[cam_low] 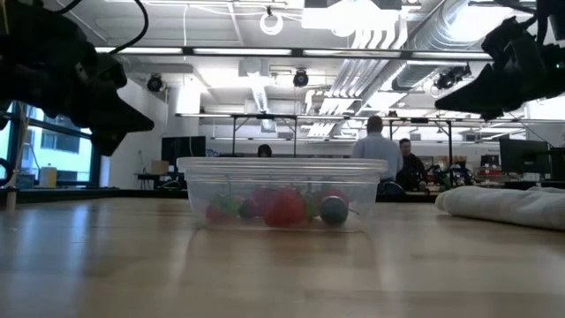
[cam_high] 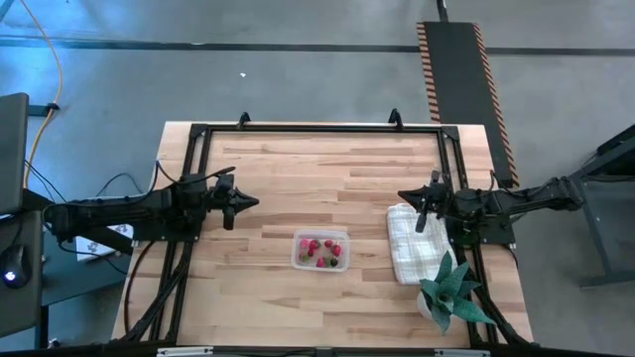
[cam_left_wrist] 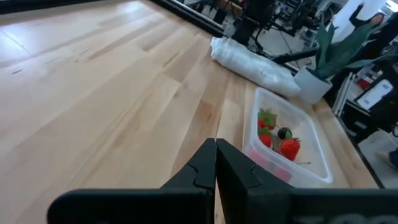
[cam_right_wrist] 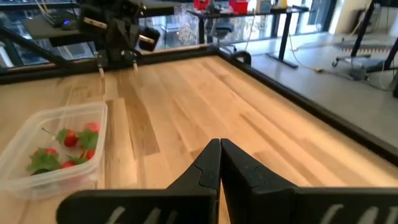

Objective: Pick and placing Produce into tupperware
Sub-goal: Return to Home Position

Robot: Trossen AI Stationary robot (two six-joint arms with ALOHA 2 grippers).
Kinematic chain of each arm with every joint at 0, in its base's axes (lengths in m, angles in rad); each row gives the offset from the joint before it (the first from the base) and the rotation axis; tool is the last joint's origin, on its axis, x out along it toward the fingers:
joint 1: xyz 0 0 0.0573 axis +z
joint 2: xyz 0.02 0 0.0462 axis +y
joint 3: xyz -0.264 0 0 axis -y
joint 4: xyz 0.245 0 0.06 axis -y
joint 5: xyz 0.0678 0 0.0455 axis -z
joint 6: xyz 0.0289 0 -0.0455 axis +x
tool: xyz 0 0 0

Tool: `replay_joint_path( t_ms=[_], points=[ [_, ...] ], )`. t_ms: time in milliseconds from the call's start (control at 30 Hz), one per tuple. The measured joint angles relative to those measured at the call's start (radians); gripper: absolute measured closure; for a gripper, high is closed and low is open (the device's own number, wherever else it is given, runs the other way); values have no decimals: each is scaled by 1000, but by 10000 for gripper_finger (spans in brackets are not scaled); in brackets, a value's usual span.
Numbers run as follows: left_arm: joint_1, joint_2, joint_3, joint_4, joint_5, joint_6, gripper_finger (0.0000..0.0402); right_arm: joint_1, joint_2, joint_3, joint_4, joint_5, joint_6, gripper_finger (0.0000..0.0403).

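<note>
Clear plastic: the tupperware (cam_high: 298, 260) sits on the desk (cam_high: 298, 169) between both arms, red produce (cam_high: 316, 246) inside.
Left gripper (cam_high: 248, 202): raised left of it, fingers pressed together, empty.
Right gripper (cam_high: 404, 195): above the folded cloth (cam_high: 415, 241), fingers pressed together, empty.
Risk: a low homeward swing could snag the cloth or plant (cam_high: 448, 291).
</note>
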Motion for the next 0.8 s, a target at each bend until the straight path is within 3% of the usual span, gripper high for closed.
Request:
replay_joint_path(
  t_ms=[200, 467, 800],
  points=[
    [0, 0, 0, 5, 8, -3, 401, 0, -1, -9, 11, 4, -11, 403],
    [0, 0, 0, 3, 8, -3, 401, 0, 0, -9, 11, -21, 161, 403],
    [0, 0, 0, 3, 8, -4, 401, 0, -8, -9, 9, -22, 161, 403]
  ],
)
